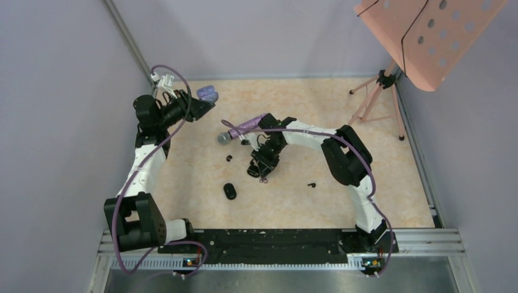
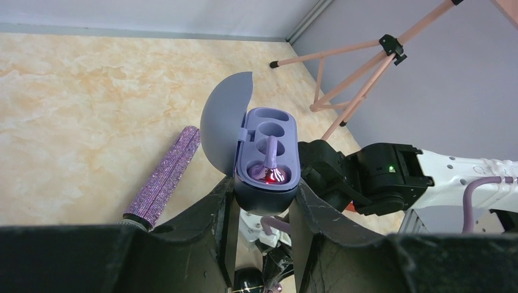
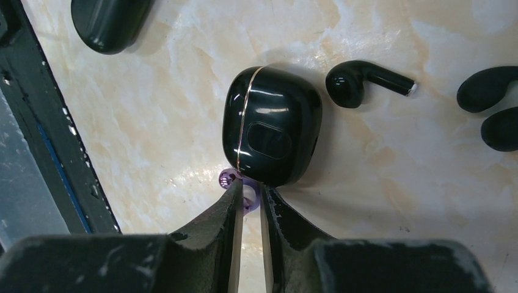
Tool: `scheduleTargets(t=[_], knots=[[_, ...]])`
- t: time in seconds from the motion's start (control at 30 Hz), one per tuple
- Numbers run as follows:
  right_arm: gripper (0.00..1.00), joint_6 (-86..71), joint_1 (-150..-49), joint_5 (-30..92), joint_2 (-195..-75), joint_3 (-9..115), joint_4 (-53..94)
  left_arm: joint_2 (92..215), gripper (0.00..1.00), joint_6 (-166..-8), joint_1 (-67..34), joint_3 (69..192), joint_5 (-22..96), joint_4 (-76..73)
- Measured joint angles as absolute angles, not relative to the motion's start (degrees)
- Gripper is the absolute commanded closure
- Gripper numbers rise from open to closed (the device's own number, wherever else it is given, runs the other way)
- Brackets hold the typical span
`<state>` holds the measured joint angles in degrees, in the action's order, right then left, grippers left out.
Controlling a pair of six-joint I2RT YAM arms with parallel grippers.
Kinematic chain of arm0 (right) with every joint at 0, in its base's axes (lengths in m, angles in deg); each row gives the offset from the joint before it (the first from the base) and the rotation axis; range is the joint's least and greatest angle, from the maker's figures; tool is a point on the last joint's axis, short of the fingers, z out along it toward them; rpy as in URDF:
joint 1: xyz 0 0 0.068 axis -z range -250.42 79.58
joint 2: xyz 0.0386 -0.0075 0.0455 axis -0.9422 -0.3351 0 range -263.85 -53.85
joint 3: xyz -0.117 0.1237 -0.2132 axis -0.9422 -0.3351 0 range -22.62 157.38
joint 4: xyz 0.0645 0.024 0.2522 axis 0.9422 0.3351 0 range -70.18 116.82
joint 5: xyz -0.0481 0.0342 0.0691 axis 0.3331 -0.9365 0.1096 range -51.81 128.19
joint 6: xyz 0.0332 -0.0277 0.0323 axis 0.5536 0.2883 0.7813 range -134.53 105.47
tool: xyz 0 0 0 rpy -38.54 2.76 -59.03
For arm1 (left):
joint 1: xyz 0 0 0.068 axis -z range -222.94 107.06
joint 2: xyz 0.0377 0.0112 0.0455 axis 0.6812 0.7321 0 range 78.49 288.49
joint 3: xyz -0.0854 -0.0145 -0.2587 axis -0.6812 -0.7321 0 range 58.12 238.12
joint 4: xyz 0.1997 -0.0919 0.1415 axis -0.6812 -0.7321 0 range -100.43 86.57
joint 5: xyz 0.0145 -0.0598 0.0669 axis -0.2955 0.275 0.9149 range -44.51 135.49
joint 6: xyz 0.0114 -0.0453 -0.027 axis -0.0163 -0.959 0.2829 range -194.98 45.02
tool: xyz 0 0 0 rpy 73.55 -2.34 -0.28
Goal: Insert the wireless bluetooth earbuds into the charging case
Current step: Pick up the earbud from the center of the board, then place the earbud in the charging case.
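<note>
My left gripper is raised at the back left, shut on the base of a lilac charging case whose lid stands open. One lilac earbud sits in the near well; the far well is empty. In the overhead view that case is above the table. My right gripper is down at the table, closing on a second lilac earbud, right against a glossy black square case. A black stemmed earbud lies beside that case.
A purple glitter microphone lies behind the right gripper. A black oval case, small black earbuds and a lone black earbud lie on the table. A pink music stand is at the back right.
</note>
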<state>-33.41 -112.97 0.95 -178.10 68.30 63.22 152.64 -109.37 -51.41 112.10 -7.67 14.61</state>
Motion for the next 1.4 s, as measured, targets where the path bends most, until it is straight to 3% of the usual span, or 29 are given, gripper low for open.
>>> scheduleTargets(t=[0.4,0.67,1.1,1.4], knots=[[0.87,-40.3,-116.3,9.2,-172.8,62.6,61.4,152.6,1.0,-109.6,-51.4,112.1,-7.5,16.0],[1.0,-41.0,-118.2,14.1,-170.3,59.3,57.5,153.0,1.0,-109.6,-51.4,112.1,-7.5,16.0],[1.0,-45.2,-120.1,23.4,-168.0,59.3,56.7,154.9,1.0,-109.3,-51.4,112.1,-7.7,16.0],[1.0,-56.1,-119.7,29.8,-146.2,58.6,48.6,159.1,1.0,-108.0,-49.8,112.4,-11.0,17.5]])
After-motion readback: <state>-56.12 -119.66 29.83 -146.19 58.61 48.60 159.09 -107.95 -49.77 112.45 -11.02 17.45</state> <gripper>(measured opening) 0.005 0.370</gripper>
